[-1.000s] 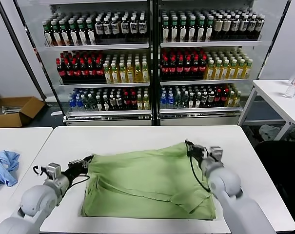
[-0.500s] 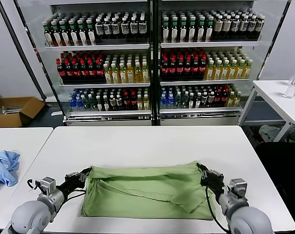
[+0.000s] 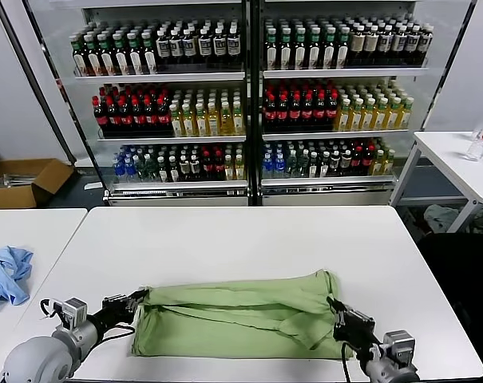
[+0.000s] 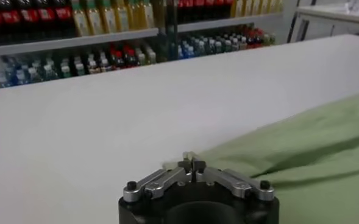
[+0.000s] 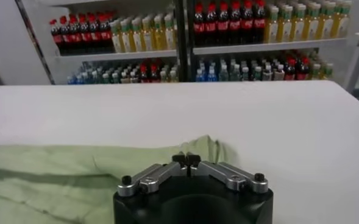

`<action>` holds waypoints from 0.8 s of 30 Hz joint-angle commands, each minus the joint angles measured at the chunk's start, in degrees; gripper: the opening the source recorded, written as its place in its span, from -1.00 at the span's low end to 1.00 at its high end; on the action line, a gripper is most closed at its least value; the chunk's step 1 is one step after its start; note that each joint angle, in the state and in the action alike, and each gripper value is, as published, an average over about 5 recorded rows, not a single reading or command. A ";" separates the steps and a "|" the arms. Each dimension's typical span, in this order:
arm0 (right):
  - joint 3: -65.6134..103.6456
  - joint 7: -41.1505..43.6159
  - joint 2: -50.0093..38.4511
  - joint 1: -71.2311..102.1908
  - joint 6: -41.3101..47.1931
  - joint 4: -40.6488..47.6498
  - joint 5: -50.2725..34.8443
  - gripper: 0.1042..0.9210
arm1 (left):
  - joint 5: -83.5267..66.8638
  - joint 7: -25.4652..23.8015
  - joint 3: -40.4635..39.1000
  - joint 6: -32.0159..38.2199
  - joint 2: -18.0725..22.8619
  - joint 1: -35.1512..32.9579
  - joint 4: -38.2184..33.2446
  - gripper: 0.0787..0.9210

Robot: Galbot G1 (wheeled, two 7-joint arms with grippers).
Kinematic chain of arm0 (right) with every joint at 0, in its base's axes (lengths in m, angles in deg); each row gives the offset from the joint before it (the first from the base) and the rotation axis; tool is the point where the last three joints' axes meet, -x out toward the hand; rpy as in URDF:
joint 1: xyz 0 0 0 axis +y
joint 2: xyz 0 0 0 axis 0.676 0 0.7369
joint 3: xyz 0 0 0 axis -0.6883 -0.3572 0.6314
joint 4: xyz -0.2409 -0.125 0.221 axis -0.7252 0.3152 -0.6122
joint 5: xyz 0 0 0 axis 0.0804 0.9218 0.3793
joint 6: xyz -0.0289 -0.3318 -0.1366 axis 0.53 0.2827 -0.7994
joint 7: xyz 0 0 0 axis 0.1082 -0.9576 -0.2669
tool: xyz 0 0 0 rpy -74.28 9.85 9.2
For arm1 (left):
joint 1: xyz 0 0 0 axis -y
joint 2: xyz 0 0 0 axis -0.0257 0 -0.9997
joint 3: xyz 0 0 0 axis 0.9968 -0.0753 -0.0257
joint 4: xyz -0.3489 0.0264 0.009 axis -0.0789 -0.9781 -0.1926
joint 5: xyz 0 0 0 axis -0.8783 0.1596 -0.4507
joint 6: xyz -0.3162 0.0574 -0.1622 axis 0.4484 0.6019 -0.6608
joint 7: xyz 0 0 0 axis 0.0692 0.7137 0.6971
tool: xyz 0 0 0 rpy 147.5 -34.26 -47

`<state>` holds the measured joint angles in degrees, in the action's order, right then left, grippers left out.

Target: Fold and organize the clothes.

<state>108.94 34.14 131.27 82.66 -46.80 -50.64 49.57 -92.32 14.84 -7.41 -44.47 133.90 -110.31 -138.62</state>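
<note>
Both tools, L (image 3: 134,301) & R (image 3: 337,306), pinch green shirt (image 3: 233,323) edges.

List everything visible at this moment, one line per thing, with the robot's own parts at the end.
polo shirt: one, light green, folded into a band along the near part of the white table
cloth: one, light blue, crumpled on the side table at the robot's left
drinks fridge: one, glass doors, behind the table, shelves full of bottles
cardboard box: one, brown, on the floor, far left
water bottle: one, clear, on the white side table at far right
left tool: shut, at the shirt's left edge
right tool: shut, at the shirt's right edge
</note>
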 commanded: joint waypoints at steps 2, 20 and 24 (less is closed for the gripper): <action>1.05 -0.09 0.27 3.93 0.25 -2.11 5.16 -0.87 | 5.11 -1.08 1.72 -2.97 0.69 -1.44 -2.57 -0.85; 5.00 -0.54 1.07 3.19 -1.46 -5.34 7.95 0.37 | -5.25 40.99 -4.93 0.54 19.73 -6.62 -12.64 0.38; 4.17 -0.48 1.14 3.10 -1.72 -4.87 8.82 0.63 | -7.69 42.67 -5.94 0.30 21.11 -5.61 -12.02 0.65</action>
<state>112.86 33.67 132.30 85.39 -48.31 -54.95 56.78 -93.58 41.63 -10.33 -44.47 145.94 -115.64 -148.46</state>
